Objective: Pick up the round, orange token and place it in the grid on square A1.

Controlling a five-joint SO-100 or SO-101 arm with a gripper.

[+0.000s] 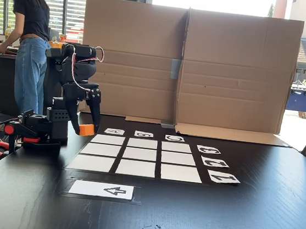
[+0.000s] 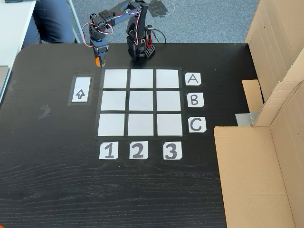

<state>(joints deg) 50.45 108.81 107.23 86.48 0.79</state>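
Token [image 1: 87, 129], small and bright orange, is pinched between the two fingers of the gripper [image 1: 87, 131], lifted clear of the black table [image 1: 240, 224]. So the pick-up looks done, and the placing is left.

Near the gripper, in the view from above, is the white card with a black arrow [image 2: 80, 90], just below the fingers and a little to their left in that picture. Just in front of the gripper [image 2: 98, 61] begins the grid [image 2: 140, 104], three rows of three white cells with black gaps. Square A1 [image 2: 115, 79] is the grid cell closest to the held token [image 2: 97, 61], lying just beside it, in line with the "A" card [image 2: 192, 79] and the "1" card [image 2: 108, 150]. Every cell appears bare.

Judging from this, only a short carry over that corner and a release are needed.

Farther off stands a cardboard wall [image 1: 186, 63], and a person [image 1: 26, 39] beyond the arm.
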